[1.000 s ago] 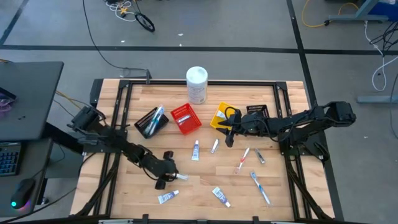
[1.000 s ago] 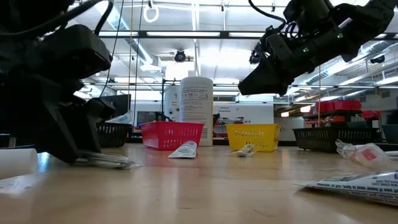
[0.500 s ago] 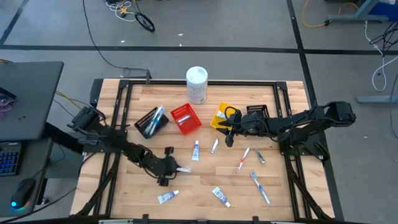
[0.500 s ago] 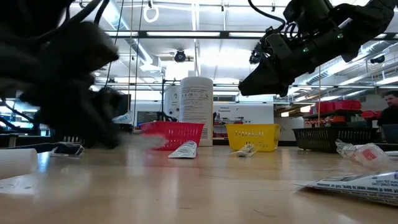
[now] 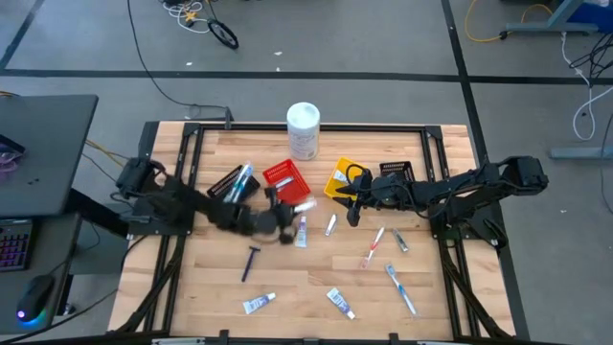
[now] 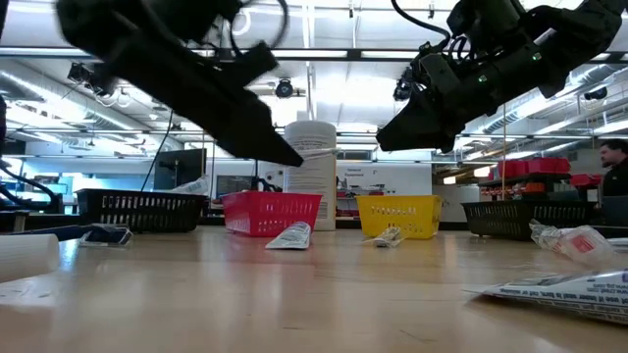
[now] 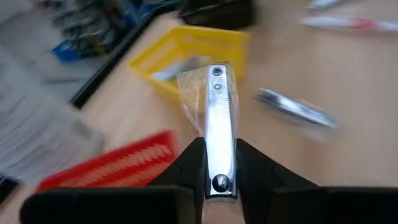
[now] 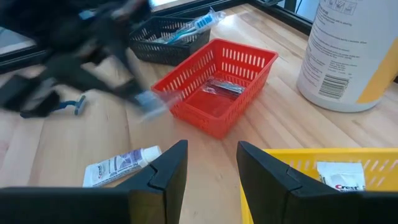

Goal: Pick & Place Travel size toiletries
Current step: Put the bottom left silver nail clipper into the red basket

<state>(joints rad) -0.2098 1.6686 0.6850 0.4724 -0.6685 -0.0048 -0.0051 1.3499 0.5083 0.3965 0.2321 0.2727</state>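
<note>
My left gripper (image 5: 290,213) hovers above the table just near of the red bin (image 5: 285,182), shut on a flat silvery metal item in a clear wrapper (image 7: 214,99). My right gripper (image 5: 350,206) is open, raised beside the yellow bin (image 5: 342,177), and touches nothing. Lying flat on the table are a dark blue razor (image 5: 251,261), toothpaste tubes (image 5: 301,231) (image 5: 257,303) (image 5: 338,302), a red/white toothbrush (image 5: 374,246), a blue/white toothbrush (image 5: 400,287) and two small silvery pieces (image 5: 330,224) (image 5: 399,240). My left gripper pinches the silvery wrapped item between its two fingers at one end (image 7: 217,140). The fingers lie along it, so the rest of its length sticks out forward past the fingertips (image 7: 196,149). The item is lifted clear of the table, with its loose clear wrapper around the free end (image 7: 193,87).
A tall white canister (image 5: 303,129) stands at the far edge. A black bin (image 5: 233,187) holding items sits left of the red bin; another black bin (image 5: 396,172) sits right of the yellow one. The red bin (image 8: 221,84) holds a silvery wrapped item; the yellow bin (image 8: 323,174) holds a tube.
My left gripper rose from the near-left part of the table and swept toward the far edge and the right, up to the red bin, carrying the silvery wrapped item clear of the table. The dark blue razor stays where the gripper was.
</note>
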